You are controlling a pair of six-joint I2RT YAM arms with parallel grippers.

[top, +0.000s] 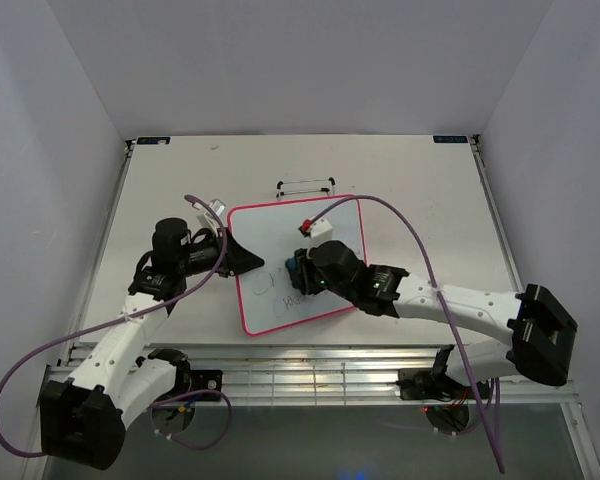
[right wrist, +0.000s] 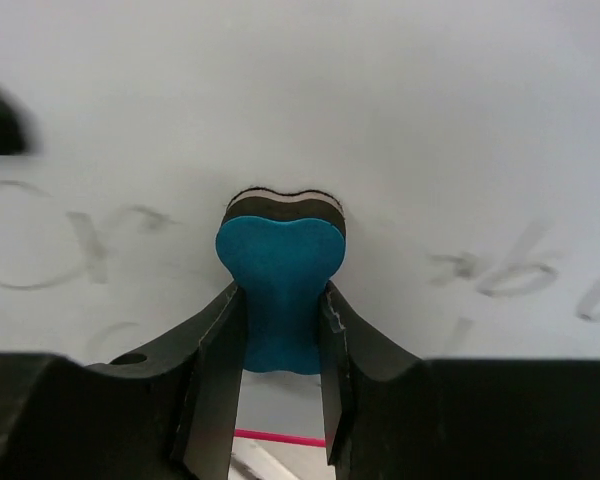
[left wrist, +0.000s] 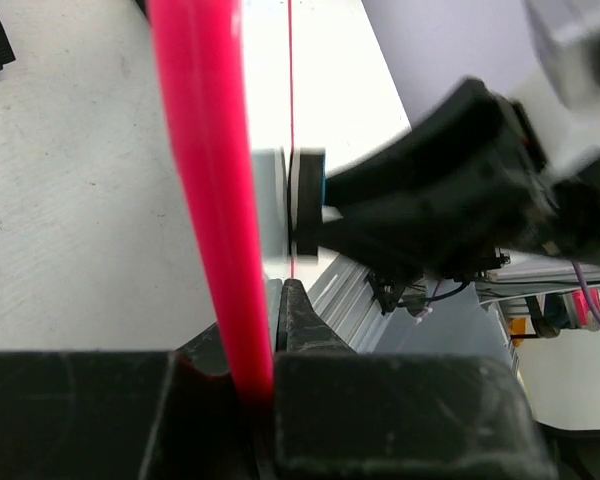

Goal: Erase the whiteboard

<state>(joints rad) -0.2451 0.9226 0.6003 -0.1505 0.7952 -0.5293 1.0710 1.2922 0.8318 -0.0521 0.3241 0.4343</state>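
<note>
The whiteboard, pink-red framed with a white face, lies tilted at the table's middle. Faint dark scribbles show on its lower left part and in the right wrist view. My left gripper is shut on the board's left edge; the pink frame runs between its jaws. My right gripper is shut on the blue bone-shaped eraser and presses its dark felt against the board face. The eraser also shows in the left wrist view.
A thin black wire stand lies on the table just beyond the board's far edge. Purple cables loop over both arms. A metal rail runs along the table's near edge. White walls close in left and right.
</note>
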